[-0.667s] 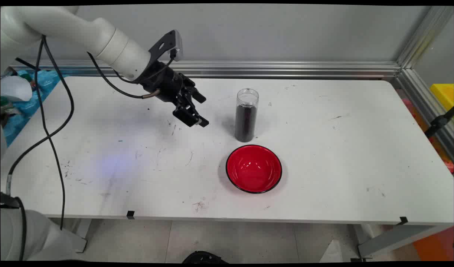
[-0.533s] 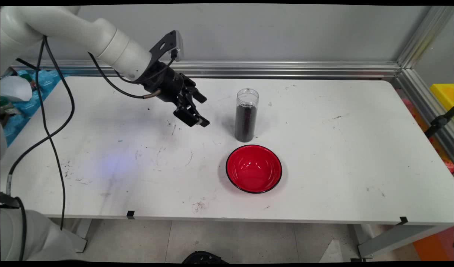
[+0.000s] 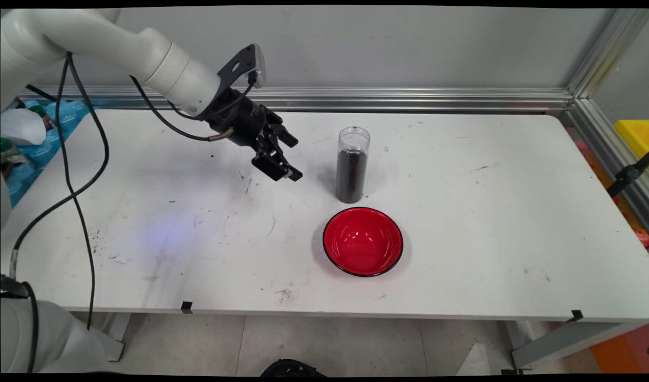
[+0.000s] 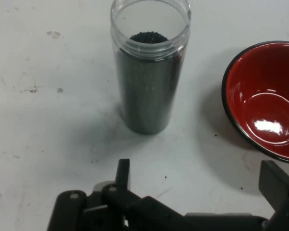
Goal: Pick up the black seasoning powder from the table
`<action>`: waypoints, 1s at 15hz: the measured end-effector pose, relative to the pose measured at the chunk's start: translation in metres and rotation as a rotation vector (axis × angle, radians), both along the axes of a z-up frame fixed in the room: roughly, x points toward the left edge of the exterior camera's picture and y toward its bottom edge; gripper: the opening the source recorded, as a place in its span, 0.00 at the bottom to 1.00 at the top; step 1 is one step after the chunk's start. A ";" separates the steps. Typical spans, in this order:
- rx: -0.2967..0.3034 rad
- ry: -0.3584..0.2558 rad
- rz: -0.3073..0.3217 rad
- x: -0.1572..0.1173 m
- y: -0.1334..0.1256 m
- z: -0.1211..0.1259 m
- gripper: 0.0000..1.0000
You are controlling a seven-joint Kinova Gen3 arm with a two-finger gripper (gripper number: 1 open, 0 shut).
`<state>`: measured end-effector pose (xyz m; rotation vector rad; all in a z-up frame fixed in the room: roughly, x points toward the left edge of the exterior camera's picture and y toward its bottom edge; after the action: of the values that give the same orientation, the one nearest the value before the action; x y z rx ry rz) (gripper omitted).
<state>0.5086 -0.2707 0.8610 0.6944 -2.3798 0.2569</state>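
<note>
The tool (image 3: pixel 292 159) hangs above the white worktop (image 3: pixel 462 223) with its fingers spread wide and nothing between them. It points at a clear, lidless jar (image 3: pixel 352 164) standing upright just beside it, mostly full of small dark grains. A red bowl (image 3: pixel 363 242) with a black rim sits close in front of the jar, not touching it.

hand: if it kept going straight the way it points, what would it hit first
Most likely the jar: it stands upright dead ahead of the open hand, with the red bowl off to one side. Depth is uncertain.
</note>
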 end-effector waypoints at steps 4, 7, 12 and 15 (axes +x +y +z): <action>-0.002 0.002 0.000 -0.001 -0.002 -0.001 1.00; -0.004 0.003 0.001 -0.002 -0.004 -0.002 1.00; -0.007 0.006 0.002 -0.004 -0.006 -0.005 1.00; -0.009 0.007 0.002 -0.004 -0.007 -0.005 1.00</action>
<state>0.5044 -0.2780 0.8556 0.6920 -2.3699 0.2656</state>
